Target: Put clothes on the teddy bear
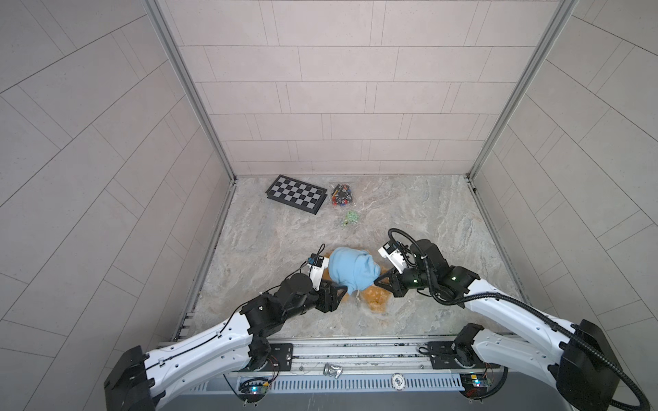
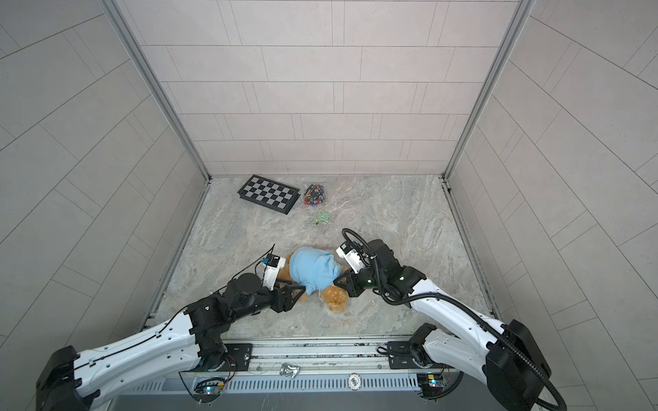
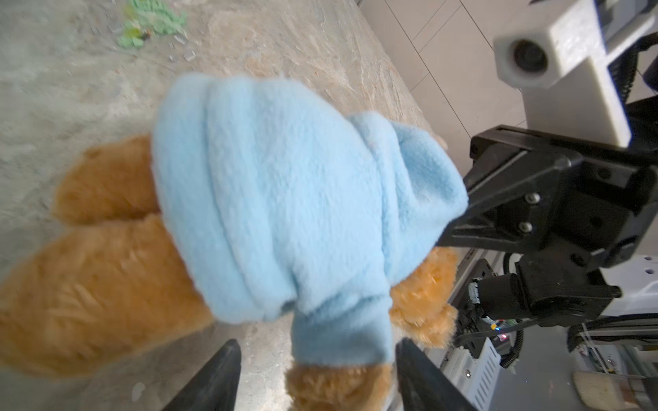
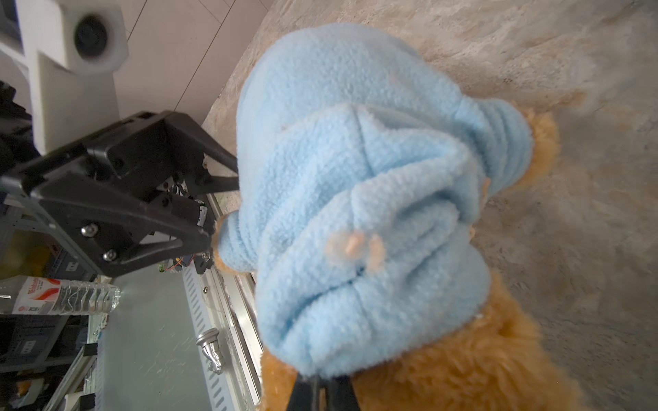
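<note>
The teddy bear [image 1: 378,299] lies on the marble table, golden-brown, with a light blue hoodie [image 1: 350,268] over its body. Its legs [image 3: 89,277] stick out bare in the left wrist view. My left gripper [image 1: 338,287] is open. Its fingers stand on either side of a hoodie sleeve [image 3: 341,338] with the bear's paw [image 3: 338,388] poking out, and a gap shows on one side. My right gripper [image 1: 380,281] is shut on the hoodie's hood edge [image 4: 320,359] at the bear's head [image 4: 463,373]. The bear's face is hidden.
A folded chessboard [image 1: 296,194] lies at the back left of the table, with a clear bag of small coloured pieces [image 1: 341,195] and green bits [image 1: 350,217] beside it. Tiled walls close in three sides. A metal rail [image 1: 356,350] runs along the front edge.
</note>
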You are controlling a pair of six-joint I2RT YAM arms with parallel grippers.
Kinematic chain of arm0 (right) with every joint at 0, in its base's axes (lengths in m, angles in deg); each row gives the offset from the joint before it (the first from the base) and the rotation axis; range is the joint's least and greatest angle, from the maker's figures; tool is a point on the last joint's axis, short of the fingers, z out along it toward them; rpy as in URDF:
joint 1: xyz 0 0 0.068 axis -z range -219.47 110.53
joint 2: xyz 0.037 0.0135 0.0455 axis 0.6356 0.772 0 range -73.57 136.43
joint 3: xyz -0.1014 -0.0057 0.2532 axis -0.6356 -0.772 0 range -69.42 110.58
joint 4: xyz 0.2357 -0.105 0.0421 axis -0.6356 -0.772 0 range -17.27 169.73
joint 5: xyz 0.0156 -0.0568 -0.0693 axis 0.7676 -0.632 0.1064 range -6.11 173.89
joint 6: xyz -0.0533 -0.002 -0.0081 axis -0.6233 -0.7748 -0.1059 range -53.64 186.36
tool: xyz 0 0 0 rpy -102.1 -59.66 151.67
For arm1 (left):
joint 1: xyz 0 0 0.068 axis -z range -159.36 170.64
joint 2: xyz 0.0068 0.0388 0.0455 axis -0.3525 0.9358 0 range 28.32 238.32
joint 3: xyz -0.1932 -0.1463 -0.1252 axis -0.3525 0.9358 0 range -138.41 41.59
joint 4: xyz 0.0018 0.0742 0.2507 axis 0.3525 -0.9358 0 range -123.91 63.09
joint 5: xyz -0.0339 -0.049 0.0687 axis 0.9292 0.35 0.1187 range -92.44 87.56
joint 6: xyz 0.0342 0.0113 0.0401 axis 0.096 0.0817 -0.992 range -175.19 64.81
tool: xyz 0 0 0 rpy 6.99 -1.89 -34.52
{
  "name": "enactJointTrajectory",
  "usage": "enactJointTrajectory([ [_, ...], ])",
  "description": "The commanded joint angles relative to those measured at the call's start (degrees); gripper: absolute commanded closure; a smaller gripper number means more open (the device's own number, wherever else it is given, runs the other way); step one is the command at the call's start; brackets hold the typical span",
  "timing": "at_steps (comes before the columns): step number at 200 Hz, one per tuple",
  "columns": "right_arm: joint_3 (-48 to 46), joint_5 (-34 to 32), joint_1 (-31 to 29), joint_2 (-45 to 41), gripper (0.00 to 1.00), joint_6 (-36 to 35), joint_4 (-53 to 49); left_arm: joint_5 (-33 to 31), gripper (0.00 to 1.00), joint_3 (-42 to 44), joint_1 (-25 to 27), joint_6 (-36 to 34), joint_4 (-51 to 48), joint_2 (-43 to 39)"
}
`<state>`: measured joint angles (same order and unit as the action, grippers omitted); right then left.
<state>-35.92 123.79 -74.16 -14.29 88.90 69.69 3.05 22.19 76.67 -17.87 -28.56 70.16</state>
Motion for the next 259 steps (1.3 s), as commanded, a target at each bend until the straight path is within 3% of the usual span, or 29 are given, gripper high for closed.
enactJointTrajectory([
  [1, -0.04, 3.09, 0.82, 0.29, 1.00, 1.26, 4.42, -0.93, 0.28, 0.90, 2.37, 2.30, 1.37, 1.80],
  [41, -0.68, 5.29, 0.86, 1.88, 1.00, 1.01, 5.13, -1.90, 0.41, -2.86, 2.77, 1.00, 4.37, 8.75],
  [49, -0.82, 5.44, 0.86, 1.86, 1.00, 0.84, 4.94, -1.67, 0.49, -3.91, 2.79, 0.63, 4.37, 9.78],
  [62, -1.14, 5.31, 1.10, 1.54, 1.00, 0.64, 4.86, -0.95, 0.73, -5.28, 2.77, 0.26, 3.78, 10.91],
  [70, -1.23, 5.07, 1.36, 1.13, 1.00, 0.47, 4.62, -0.74, 0.83, -5.87, 2.77, 0.11, 2.90, 10.98],
  [96, 0.29, 1.89, 2.46, -0.83, 0.99, -2.92, -0.65, 0.10, 1.00, -6.76, 2.86, 0.42, -0.18, 7.35],
  [136, 5.61, -6.96, 2.49, -8.83, 0.52, -10.16, -11.35, 2.30, 1.00, -11.27, 2.86, 2.12, -6.23, 3.13],
  [171, 6.49, -10.89, -1.39, -16.08, 0.31, -12.58, -13.86, 1.28, 1.00, -18.80, 2.20, 1.90, -15.82, 9.68],
  [208, 2.81, -12.77, -4.88, -13.23, 0.27, -12.52, -9.15, 4.75, 1.00, -20.31, 1.85, 1.10, -12.35, 14.46],
  [238, 2.30, -18.66, -5.12, -10.19, 0.26, -14.37, -4.84, 5.71, 1.00, -19.89, 1.72, 1.05, -11.01, 15.63],
  [259, 2.73, -18.62, -5.37, -5.38, 0.25, -15.92, -4.00, 6.40, 1.00, -19.71, 1.47, 1.18, -10.24, 15.90],
])
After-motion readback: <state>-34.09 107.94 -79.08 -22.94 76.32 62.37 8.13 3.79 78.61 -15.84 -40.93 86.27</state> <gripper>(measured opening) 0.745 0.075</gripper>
